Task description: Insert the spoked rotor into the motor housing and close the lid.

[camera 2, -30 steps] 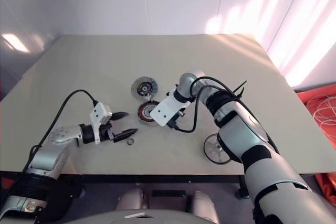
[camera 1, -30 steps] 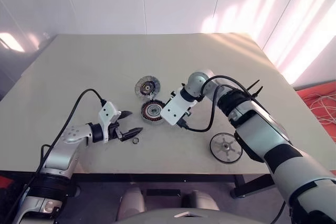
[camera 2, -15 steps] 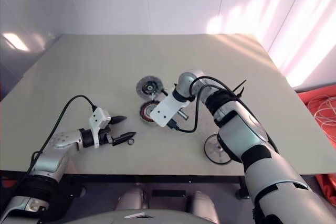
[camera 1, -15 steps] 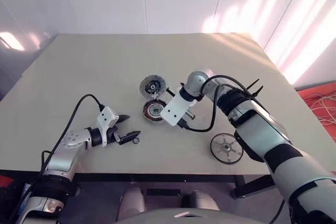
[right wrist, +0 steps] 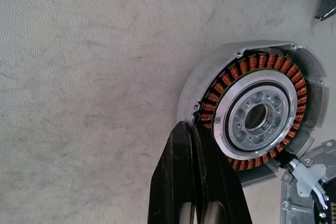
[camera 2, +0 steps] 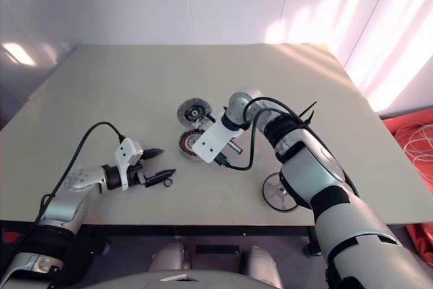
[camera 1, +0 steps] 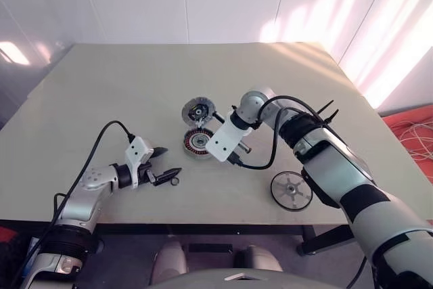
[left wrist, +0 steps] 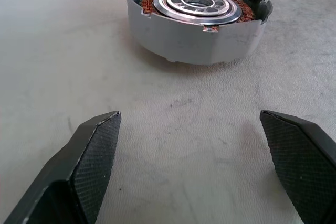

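housing [camera 1: 197, 141]: mid-table, open, windings bare
lid [camera 1: 197, 109]: flipped back, just behind housing
rotor [camera 1: 291, 190]: near front edge, well apart
right gripper [right wrist: 195, 129]: pinched closed at housing rim
left gripper [camera 1: 167, 164]: wide, empty
ring [camera 1: 174, 182]: tiny, at left fingertip; contact unclear

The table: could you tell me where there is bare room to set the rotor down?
The table is bare across its far half and left side. Crowded: the middle, with housing, lid and right gripper, and the left gripper by a small ring. The rotor lies near the front right edge.
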You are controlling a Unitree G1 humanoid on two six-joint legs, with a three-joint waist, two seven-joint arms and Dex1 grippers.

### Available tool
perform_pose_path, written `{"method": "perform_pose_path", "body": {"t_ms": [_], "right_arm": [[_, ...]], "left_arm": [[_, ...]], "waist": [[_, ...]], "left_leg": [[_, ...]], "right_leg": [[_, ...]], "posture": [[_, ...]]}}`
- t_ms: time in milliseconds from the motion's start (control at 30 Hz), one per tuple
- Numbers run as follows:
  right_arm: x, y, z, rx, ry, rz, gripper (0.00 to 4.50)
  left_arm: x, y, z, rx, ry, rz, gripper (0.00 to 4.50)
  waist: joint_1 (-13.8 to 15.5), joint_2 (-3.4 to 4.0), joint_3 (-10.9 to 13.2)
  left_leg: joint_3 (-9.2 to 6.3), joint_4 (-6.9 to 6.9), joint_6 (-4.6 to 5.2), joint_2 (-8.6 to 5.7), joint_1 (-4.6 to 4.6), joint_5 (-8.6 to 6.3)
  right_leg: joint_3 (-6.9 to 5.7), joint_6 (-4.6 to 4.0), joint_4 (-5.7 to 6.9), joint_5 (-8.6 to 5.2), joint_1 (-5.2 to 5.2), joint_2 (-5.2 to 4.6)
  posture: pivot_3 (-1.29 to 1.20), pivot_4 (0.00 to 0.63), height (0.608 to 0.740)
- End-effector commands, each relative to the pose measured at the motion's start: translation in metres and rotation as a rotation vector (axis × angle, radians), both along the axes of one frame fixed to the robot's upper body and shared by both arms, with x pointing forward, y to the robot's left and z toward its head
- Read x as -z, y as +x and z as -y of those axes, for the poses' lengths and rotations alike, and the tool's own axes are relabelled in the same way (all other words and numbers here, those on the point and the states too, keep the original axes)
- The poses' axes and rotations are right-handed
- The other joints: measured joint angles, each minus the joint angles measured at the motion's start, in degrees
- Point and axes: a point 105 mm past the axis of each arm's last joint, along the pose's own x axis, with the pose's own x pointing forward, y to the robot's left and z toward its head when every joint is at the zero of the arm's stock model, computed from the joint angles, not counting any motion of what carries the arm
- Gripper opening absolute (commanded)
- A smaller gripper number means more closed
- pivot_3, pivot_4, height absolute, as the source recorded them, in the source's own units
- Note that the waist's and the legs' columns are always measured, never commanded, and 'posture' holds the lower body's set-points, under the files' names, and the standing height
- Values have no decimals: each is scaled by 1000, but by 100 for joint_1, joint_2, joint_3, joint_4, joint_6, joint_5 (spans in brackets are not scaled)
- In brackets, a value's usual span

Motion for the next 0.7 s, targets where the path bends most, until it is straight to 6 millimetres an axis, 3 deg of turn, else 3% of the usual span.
{"method": "perform_pose_path", "body": {"t_ms": [33, 300, 700], "right_arm": [[-23, 10, 6, 6, 12, 70, 18], [-24, 12, 31, 26, -26, 83, 18], [-29, 5, 41, -7, -36, 102, 18]], "left_arm": [[-17, 4, 4, 13, 0, 54, 4500], [-19, 3, 7, 17, 2, 52, 4500], [-23, 8, 8, 22, 4, 54, 4500]], "waist": [[3, 0, 0], [7, -1, 1], [9, -2, 1]], "left_leg": [[0, 0, 0, 0, 0, 0], [0, 0, 1, -1, -3, 0], [2, 1, 3, -1, -5, 0]], "right_leg": [[0, 0, 0, 0, 0, 0], [0, 0, -2, 0, -1, 0], [0, 0, -2, 0, -3, 0]], "posture": [[0, 0, 740], [0, 0, 740], [0, 0, 740]]}}
